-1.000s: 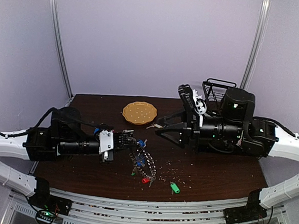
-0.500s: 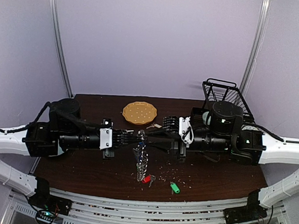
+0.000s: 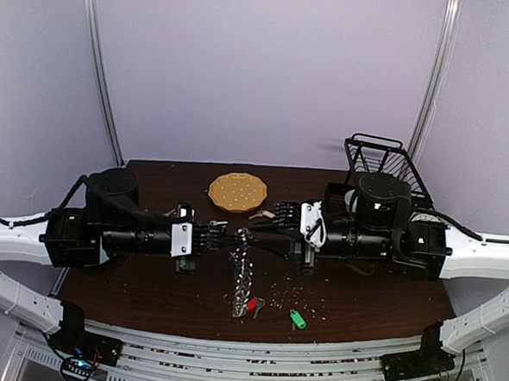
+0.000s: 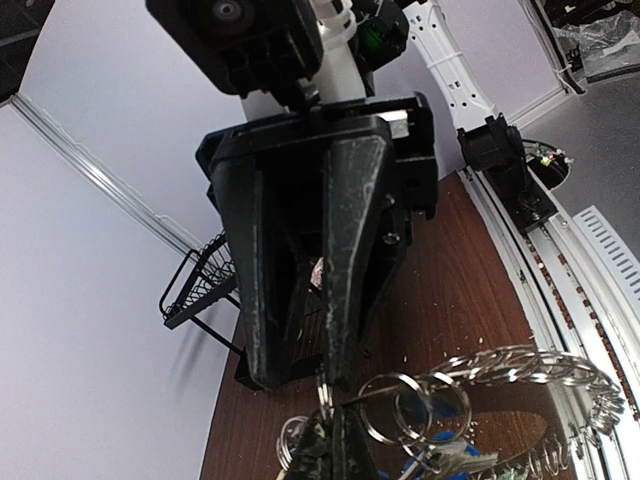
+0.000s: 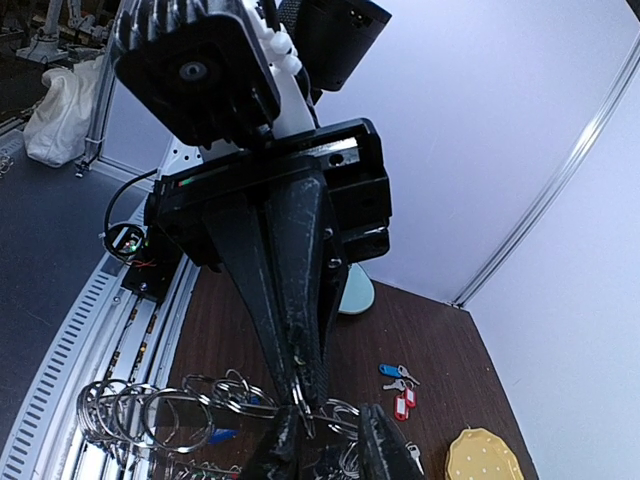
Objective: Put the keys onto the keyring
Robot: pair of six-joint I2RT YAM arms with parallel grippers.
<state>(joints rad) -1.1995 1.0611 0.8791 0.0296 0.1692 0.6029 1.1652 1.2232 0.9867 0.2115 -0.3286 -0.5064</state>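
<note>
The keyring hangs as a long chain of silver loops from mid-table, where both grippers meet tip to tip. My left gripper is shut on one small loop at the chain's top. My right gripper faces it, its jaws narrowed around neighbouring loops that span the gap between its fingers. The chain's lower end rests by a red-tagged key. A green-tagged key lies to its right. A blue-tagged key and red-tagged keys lie on the wood in the right wrist view.
A yellow-orange round plate sits at the back centre. A black wire basket stands at the back right behind the right arm. Small pale crumbs are scattered over the dark wooden table. A pale blue-green dish shows behind the left arm.
The right arm came down and left to meet the left gripper, and its jaws narrowed. The left gripper stayed at about the same height, with the keyring still hanging from it as a chain.
</note>
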